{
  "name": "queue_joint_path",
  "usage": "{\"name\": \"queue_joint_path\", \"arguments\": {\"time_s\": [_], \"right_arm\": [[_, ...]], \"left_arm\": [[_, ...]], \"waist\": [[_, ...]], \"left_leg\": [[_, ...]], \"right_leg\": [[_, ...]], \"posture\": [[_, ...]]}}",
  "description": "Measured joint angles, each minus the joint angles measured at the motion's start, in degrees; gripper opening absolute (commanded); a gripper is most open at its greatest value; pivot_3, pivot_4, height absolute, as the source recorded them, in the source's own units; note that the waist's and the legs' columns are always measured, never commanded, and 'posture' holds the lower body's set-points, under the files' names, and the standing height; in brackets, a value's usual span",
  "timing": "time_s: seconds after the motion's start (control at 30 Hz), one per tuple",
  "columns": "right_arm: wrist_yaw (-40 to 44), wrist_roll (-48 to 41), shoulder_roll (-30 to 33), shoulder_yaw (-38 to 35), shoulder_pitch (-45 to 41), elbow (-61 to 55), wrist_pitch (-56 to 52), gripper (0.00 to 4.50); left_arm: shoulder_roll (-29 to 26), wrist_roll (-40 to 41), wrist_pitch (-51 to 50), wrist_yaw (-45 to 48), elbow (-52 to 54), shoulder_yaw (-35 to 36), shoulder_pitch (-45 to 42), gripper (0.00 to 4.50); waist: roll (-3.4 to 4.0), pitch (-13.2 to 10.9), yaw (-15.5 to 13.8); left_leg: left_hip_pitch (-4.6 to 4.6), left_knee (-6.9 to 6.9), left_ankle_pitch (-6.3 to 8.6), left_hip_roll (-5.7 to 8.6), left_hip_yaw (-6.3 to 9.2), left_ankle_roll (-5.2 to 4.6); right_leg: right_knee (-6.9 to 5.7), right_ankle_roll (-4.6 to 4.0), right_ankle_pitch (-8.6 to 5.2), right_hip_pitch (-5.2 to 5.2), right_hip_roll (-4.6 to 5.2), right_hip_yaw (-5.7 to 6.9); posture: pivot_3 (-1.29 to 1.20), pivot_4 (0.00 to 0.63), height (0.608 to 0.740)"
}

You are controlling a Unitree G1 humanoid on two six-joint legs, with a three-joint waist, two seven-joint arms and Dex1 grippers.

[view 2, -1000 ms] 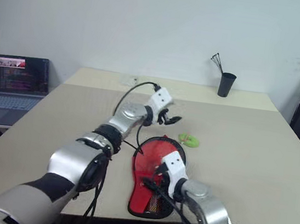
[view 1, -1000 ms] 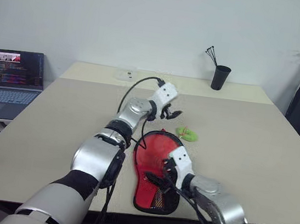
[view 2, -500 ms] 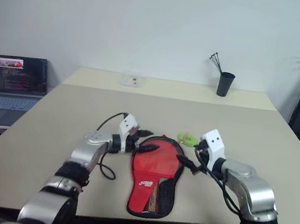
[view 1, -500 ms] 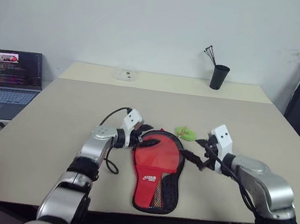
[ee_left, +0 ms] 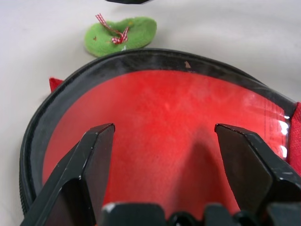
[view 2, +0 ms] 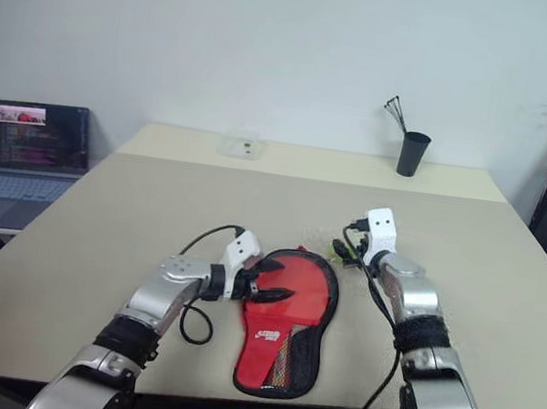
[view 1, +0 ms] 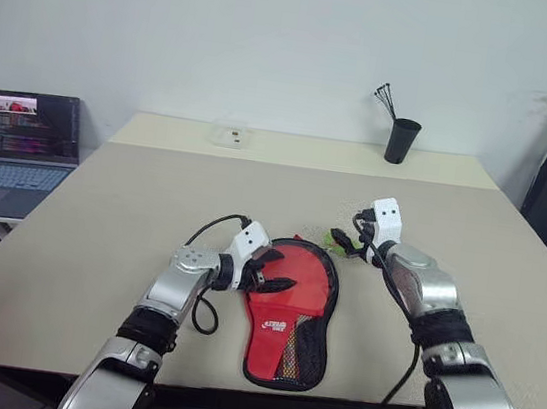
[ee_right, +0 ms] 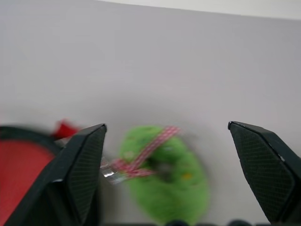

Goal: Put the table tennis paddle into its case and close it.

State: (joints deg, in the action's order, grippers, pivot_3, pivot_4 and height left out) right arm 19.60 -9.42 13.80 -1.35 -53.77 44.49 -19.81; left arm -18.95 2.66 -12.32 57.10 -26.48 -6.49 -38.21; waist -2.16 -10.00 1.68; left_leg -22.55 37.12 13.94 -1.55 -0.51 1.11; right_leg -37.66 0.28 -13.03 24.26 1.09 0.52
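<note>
Head views: left tool (view 1: 272,270) has dropped to the case (view 1: 289,313), released, over its round end; right tool (view 1: 345,242) has swung from the near counter (view 1: 131,216) edge out past the case's far end, released.
Task meaning: likely lining up on the case; paddle not clearly made out.
Left wrist: fingers (ee_left: 89,165) spread above red face.
Right wrist: fingers (ee_right: 80,165) frame green felt toy (ee_right: 164,174).
Writing: white logo (view 1: 268,327), unreadable.

The case (ee_left: 160,141) is running past the frame edge below the left gripper's (ee_left: 164,141) spread jaws, its handle end cut off. Between the right gripper's (ee_right: 167,141) wide jaws, a green felt piece (ee_right: 164,179) is showing blurred, its shape unclear.
</note>
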Motion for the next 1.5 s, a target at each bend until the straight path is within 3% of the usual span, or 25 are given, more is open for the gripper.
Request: {"name": "queue_joint_path", "arguments": {"time_s": [0.2, 0.5, 0.6, 0.93, 1.0, 1.27, 1.5], "right_arm": [[-1.9, 1.9, -0.6, -1.6, -3.4, 15.5, 6.7, 4.50], [0.5, 2.4, -2.7, -1.9, -3.4, 16.9, 7.0, 4.50], [0.5, 2.8, -3.1, -1.9, -3.4, 16.8, 7.1, 3.94], [0.7, 3.2, -4.6, -1.9, -3.2, 15.8, 7.0, 0.48], [0.4, 3.2, -4.6, -2.0, -3.0, 15.3, 6.9, 0.03], [-1.9, 2.9, -2.8, -3.6, -0.1, 10.7, 5.3, 0.03], [-2.1, 2.7, 1.9, -4.1, 9.0, -5.7, -2.5, 0.03]], "left_arm": [[-0.1, 0.4, -1.2, -0.2, 3.2, -0.7, 1.8, 3.69], [-0.4, 0.5, -1.5, -0.3, 3.9, -1.2, 1.9, 3.69], [-0.4, 0.5, -1.2, -0.2, 3.8, -1.7, 1.8, 3.71], [-0.3, -0.2, 1.8, 1.6, -4.0, -4.2, -2.7, 3.71], [0.0, -0.2, 2.6, 2.8, -5.1, -4.9, -3.3, 3.71], [1.0, -0.3, 5.9, 4.0, -8.7, -6.3, -4.8, 3.71], [1.7, 0.3, 9.1, 4.9, -12.6, -6.3, -5.5, 3.71]], "waist": [[0.01, 0.0, 0.1], [0.03, 0.0, 0.3], [0.03, 0.0, 0.3], [0.03, 0.0, 0.2], [0.03, 0.0, 0.2], [0.04, 0.0, 0.0], [0.20, 0.1, -0.2]], "left_leg": [[0.00, -0.06, 0.00, -0.01, 0.00, 0.00], [0.15, -0.06, 0.00, -0.05, 0.00, 0.00], [0.16, -0.06, 0.00, -0.04, -0.01, 0.00], [0.15, -0.05, 0.00, -0.02, -0.01, 0.00], [0.14, -0.06, 0.00, -0.01, -0.01, 0.00], [0.14, -0.05, 0.00, 0.01, 0.02, 0.00], [0.15, -0.05, 0.00, 0.04, 0.06, 0.00]], "right_leg": [[0.00, 0.00, 0.00, 0.00, 0.02, -0.03], [-0.13, 0.00, 0.00, -0.02, -0.02, -0.04], [-0.13, 0.00, 0.00, -0.02, -0.02, -0.05], [-0.10, 0.01, -0.01, -0.05, -0.02, -0.01], [-0.09, 0.00, -0.01, -0.05, -0.01, 0.00], [-0.07, 0.01, -0.01, -0.09, 0.01, 0.00], [-0.01, 0.12, -0.08, -0.15, 0.01, 0.03]], "posture": [[0.00, 0.150, 0.740], [0.00, 0.150, 0.740], [0.00, 0.150, 0.740], [0.00, 0.150, 0.740], [0.00, 0.150, 0.740], [0.00, 0.150, 0.740], [0.00, 0.150, 0.740]]}}
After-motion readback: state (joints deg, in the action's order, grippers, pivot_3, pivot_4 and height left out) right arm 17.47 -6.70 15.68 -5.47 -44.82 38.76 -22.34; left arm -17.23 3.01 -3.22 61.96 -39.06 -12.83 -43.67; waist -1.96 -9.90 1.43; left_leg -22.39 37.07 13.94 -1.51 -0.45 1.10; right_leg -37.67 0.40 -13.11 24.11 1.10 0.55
